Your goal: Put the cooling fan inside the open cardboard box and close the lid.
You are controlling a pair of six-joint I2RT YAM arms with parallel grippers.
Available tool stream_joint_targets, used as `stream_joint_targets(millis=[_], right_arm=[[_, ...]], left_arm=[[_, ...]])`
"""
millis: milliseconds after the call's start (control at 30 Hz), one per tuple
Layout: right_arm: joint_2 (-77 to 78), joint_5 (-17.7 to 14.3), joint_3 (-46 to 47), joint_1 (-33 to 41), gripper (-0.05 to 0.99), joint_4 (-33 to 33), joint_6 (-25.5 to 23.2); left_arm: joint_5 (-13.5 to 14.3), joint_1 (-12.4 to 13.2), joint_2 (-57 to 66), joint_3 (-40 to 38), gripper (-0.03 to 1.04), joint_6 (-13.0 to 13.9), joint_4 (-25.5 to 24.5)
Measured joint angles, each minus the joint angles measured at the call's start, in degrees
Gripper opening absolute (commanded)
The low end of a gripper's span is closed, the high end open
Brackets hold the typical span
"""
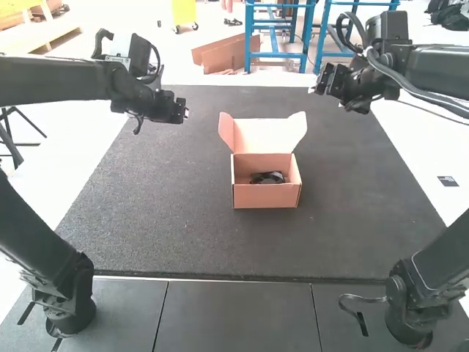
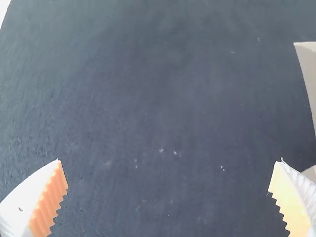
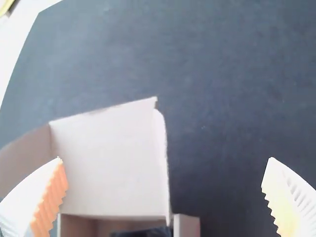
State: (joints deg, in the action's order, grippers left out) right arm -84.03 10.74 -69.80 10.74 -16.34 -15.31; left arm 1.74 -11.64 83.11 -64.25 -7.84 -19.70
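Note:
An open cardboard box [image 1: 265,192] stands in the middle of the dark mat, its lid [image 1: 262,134] upright at the far side. A black cooling fan [image 1: 267,177] lies inside it. My left gripper [image 1: 181,111] hovers above the mat to the box's far left, open, with nothing between its fingers [image 2: 47,200]. My right gripper [image 1: 323,78] hangs above the mat to the far right of the box, open too. In the right wrist view the lid [image 3: 111,163] is below, with a dark bit of the fan [image 3: 140,231] at the edge.
The dark mat [image 1: 161,205] covers the table, with white floor around it. A corner of the box lid [image 2: 307,74] shows in the left wrist view. Free mat lies on every side of the box.

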Motion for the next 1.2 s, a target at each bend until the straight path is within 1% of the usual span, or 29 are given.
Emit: stream_joint_targets(millis=[267, 400, 600, 733, 967, 1067, 1200], right_arm=[[-8.11, 0.70, -8.04, 0.00, 0.90, -2.54, 0.59], [-10.54, 0.68, -10.82, 0.00, 0.90, -5.25, 2.05], [-13.66, 0.61, -13.20, 0.00, 0.90, -8.07, 4.35], [-14.75, 0.61, -14.12, 0.00, 0.90, -8.76, 5.03], [-16.41, 0.66, -16.39, 0.00, 0.90, -10.40, 5.49], [-17.22, 0.68, -17.07, 0.02, 0.90, -11.41, 5.51], [-18.08, 0.70, -17.22, 0.00, 0.90, -12.17, 5.51]], left_arm=[[-0.02, 0.00, 6.82, -4.17, 0.97, -0.42, 1.62], [-0.20, 0.00, 9.16, -4.98, 0.97, -0.66, 2.75], [-0.72, -1.03, 11.80, -5.53, 0.97, -1.68, 4.83], [-1.33, -1.79, 13.84, -6.99, 0.97, -1.99, 5.03], [-2.34, -2.01, 17.44, -10.64, 0.97, -2.12, 4.98], [-2.89, -2.67, 18.67, -12.33, 0.97, -2.12, 4.94], [-3.52, -4.63, 19.85, -13.77, 0.97, -2.12, 4.70]])
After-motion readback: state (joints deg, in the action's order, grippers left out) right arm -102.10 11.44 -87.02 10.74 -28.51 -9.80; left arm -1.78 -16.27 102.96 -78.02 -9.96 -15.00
